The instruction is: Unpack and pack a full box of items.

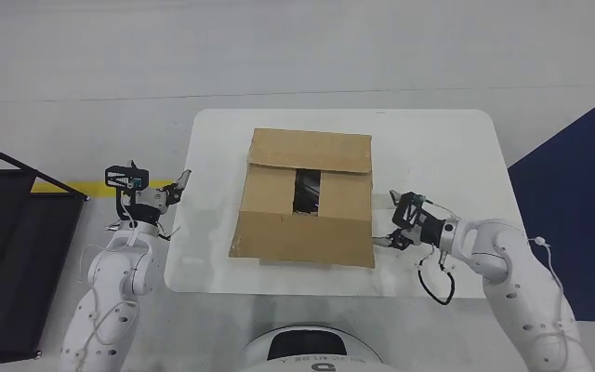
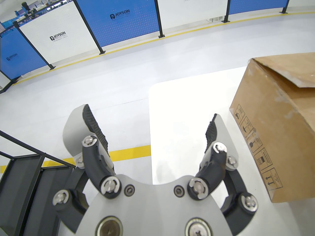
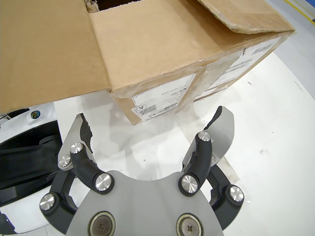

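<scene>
Box [image 1: 307, 200] sits mid table [image 1: 437, 149], flaps nearly shut w/ a dark gap on top. R gripper [image 3: 152, 116] is spread wide, just beside box's near right corner. L gripper [image 2: 150, 111], spread too, is at left edge, farther off.

One box [image 1: 270, 209], one table [image 1: 437, 149], two claws [image 2: 150, 111] [image 3: 150, 112].

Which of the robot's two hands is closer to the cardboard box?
The right hand, open beside the box's near corner. The left hand hangs farther off, at the table's edge.
</scene>
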